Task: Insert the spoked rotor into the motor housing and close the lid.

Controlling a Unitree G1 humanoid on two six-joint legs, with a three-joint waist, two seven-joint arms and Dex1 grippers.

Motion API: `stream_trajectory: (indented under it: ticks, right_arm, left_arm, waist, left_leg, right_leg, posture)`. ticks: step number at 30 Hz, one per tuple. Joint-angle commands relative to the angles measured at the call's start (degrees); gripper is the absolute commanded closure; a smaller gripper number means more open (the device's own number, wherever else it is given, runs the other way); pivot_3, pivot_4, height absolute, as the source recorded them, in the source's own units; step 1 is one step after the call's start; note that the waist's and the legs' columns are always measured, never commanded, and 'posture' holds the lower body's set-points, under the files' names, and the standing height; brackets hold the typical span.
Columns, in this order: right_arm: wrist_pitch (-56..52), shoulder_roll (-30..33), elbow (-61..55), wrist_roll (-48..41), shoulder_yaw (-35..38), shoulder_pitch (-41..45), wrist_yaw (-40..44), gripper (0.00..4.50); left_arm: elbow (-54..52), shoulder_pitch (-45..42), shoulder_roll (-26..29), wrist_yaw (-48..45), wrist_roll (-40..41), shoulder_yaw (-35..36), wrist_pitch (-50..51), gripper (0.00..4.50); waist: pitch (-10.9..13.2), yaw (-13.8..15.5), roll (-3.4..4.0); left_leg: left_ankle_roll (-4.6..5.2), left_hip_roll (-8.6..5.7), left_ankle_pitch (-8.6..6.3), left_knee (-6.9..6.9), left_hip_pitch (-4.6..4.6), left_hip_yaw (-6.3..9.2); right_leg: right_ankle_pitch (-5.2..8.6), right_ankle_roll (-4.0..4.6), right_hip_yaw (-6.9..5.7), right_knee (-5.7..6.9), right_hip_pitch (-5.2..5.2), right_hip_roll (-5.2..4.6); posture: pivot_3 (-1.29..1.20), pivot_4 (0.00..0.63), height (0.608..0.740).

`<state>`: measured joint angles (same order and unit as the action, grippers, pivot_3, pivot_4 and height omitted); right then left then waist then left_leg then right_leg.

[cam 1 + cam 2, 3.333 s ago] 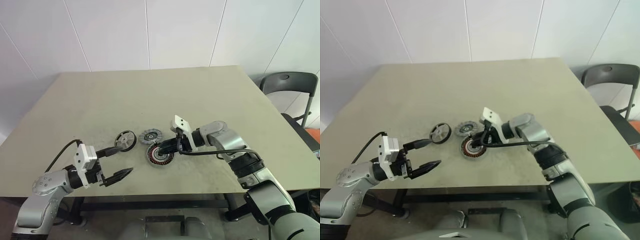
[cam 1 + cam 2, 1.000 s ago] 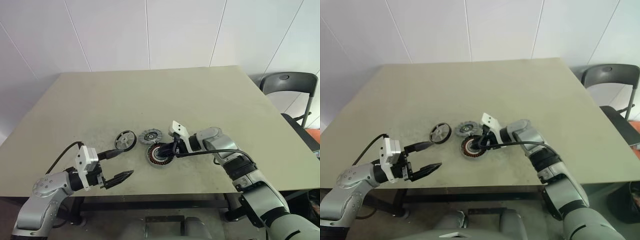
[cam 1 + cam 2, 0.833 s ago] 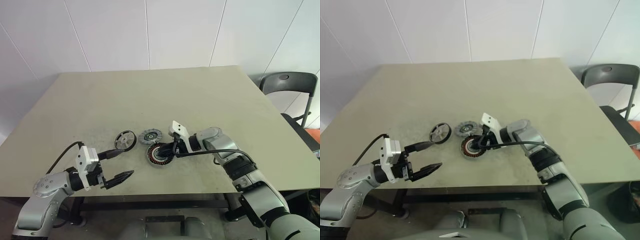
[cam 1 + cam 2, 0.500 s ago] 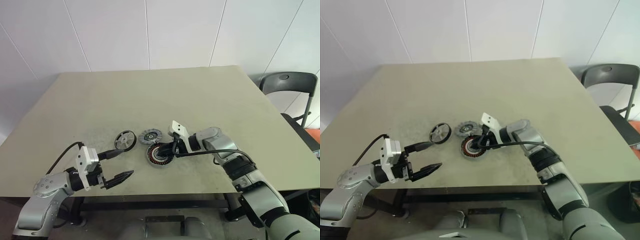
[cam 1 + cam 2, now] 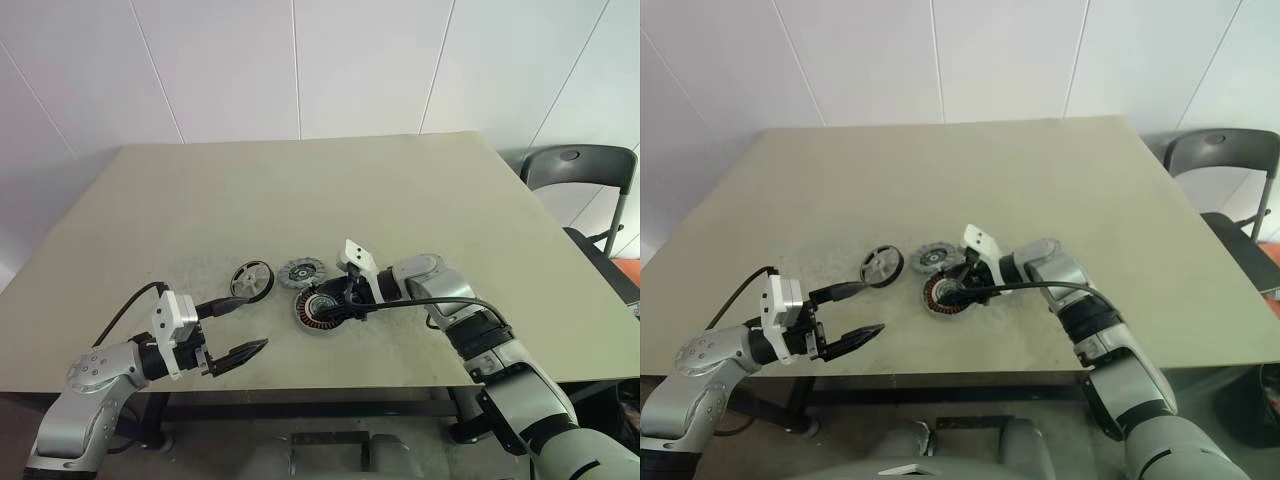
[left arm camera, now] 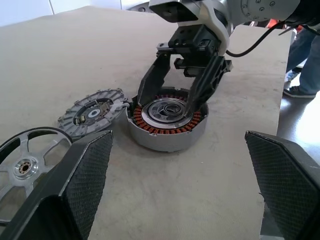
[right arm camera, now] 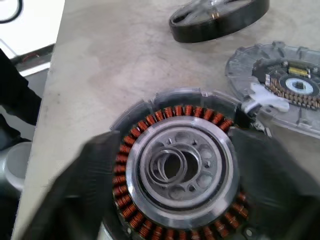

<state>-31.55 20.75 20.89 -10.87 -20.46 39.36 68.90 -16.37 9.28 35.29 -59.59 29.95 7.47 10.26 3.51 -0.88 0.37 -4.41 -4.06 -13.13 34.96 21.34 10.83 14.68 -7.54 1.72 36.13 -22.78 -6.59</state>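
Note:
The motor housing, a dark round body with copper windings and a silver centre, lies on the table. My right gripper is open, one finger on each side of the housing's silver centre, holding nothing. A small loose ring rests in the silver centre. The lid, a grey ribbed disc, lies flat just behind the housing. To the lid's left lies the spoked rotor, dark-rimmed. My left gripper hangs open and empty near the table's front edge, short of the rotor.
The beige table stretches wide behind the parts. Its front edge runs just below my left gripper. A dark chair stands off the table's right side.
My right gripper's fingers, close together over the housing's centre before, have spread apart to either side of it. The left arm and the parts have not moved.

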Motion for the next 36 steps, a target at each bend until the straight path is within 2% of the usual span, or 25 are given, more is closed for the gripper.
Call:
stream_trajectory:
  ticks: [1,10,11,13,15,24,36]
  right_arm:
    - [-3.8,-0.1,-6.2,-4.7,4.2,2.1,0.8,0.05]
    - [-6.7,3.1,-10.7,-6.0,4.6,2.3,1.7,0.05]
    - [-6.8,3.3,-10.3,-5.8,4.3,2.2,1.5,0.22]
    - [-6.6,3.8,-9.8,-5.2,3.4,1.7,2.0,0.65]
    - [-5.5,4.3,-9.3,-4.2,2.2,1.1,2.4,1.28]
    - [-3.2,5.0,-7.6,-2.3,-1.6,0.3,4.9,4.45]
    - [0.4,4.7,-4.3,1.3,-4.0,0.4,4.9,4.48]
  left_arm:
    - [-0.6,-0.5,0.1,-0.1,0.0,0.1,-0.9,0.00]
    - [0.1,-0.8,-0.2,-0.3,-0.4,-0.2,-1.3,0.00]
    - [0.2,-0.8,-0.3,-0.3,-0.5,-0.3,-1.4,0.00]
    - [0.7,-0.8,-0.5,-0.5,-0.8,-0.4,-1.8,0.00]
    - [1.0,-0.7,-0.6,-0.6,-1.0,-0.5,-2.1,0.00]
    - [2.8,0.0,-0.6,-1.3,-1.4,-0.7,-4.2,0.00]
    - [2.9,0.3,-0.7,-1.2,-1.7,-1.1,-4.9,0.00]
  waist:
    - [0.0,0.0,0.00]
    - [0.0,0.1,0.00]
    - [0.0,0.1,0.00]
    - [0.0,0.1,0.00]
    - [0.0,0.0,0.00]
    - [0.0,0.0,0.00]
    - [0.0,0.1,0.00]
  left_leg:
    - [0.00,0.00,0.00,0.00,0.01,0.00]
    - [-0.01,0.00,0.00,0.01,0.02,0.00]
    - [-0.01,0.00,-0.01,0.01,0.03,0.00]
    - [-0.01,0.00,-0.01,0.00,0.04,0.00]
    - [-0.01,0.00,0.00,-0.01,0.04,0.00]
    - [-0.01,0.00,0.00,-0.01,0.04,-0.01]
    - [-0.01,0.00,0.00,-0.01,0.04,0.00]
  right_leg:
    - [0.00,0.00,0.00,0.00,-0.01,0.00]
    - [0.01,0.00,0.00,-0.03,0.00,-0.01]
    - [0.01,0.00,0.00,-0.03,0.00,-0.01]
    - [0.01,0.00,0.00,-0.03,-0.02,-0.01]
    - [0.01,0.00,0.00,-0.03,-0.03,-0.01]
    - [0.01,0.00,0.00,-0.03,-0.04,-0.01]
    - [0.01,-0.01,0.00,-0.03,-0.04,-0.01]
  posture:
    - [0.00,0.000,0.740]
    - [0.00,0.000,0.740]
    - [0.00,0.000,0.740]
    - [0.00,0.000,0.740]
    - [0.00,0.000,0.740]
    - [0.00,0.000,0.740]
    - [0.00,0.000,0.740]
